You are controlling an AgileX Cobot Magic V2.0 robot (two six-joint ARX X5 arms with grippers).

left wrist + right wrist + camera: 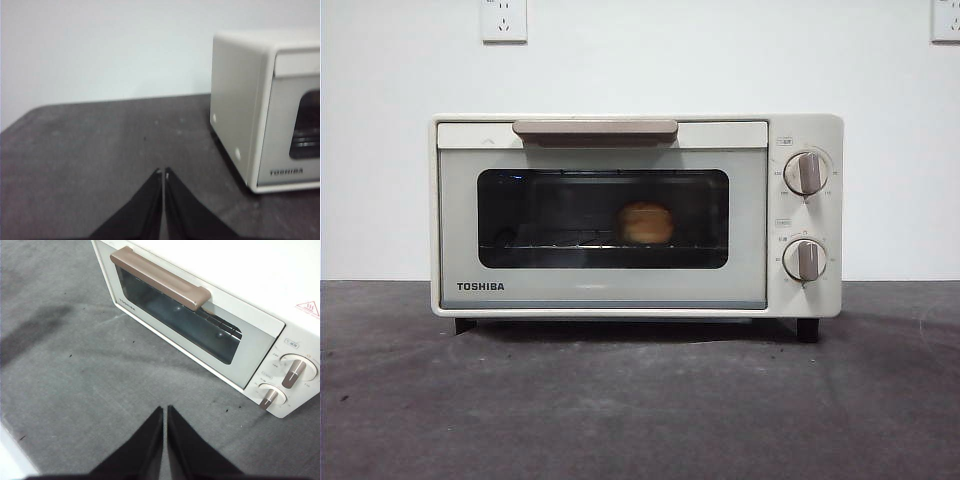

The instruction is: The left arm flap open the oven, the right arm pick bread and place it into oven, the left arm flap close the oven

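Oven (pixel 605 215), one only, cream-white, marked TOSHIBA, standing on four dark feet toward the back edge of a dark grey counter (pixel 640 400), against a white wall (pixel 640 70). Door shut flush, with one beige bar handle (pixel 595 129) along its top and one dark glass window. Two round knobs (pixel 806 172) stacked on the panel beside the door, one above the other. Two wall sockets (pixel 504 20) high on the wall, one toward each upper corner of the front view.

Bread (pixel 645 223), one small golden-brown loaf, seen through the glass, resting on the wire rack (pixel 560 243) inside the oven, toward the knob side of the chamber.

Left gripper (pixel 164 172): two black wedge jaws pressed together tip to tip, holding nothing, hanging over bare counter near the oven's plain side wall, apart from it. Rounded corner of the counter visible beyond the tips.

Right gripper (pixel 165 410): two black jaws likewise closed with only a hairline between them, empty, poised over bare counter in front of the oven, on the knob side, clear of the door and handle. Red-outlined heat warning label (pixel 307 308) on the oven's top, near the knobs.
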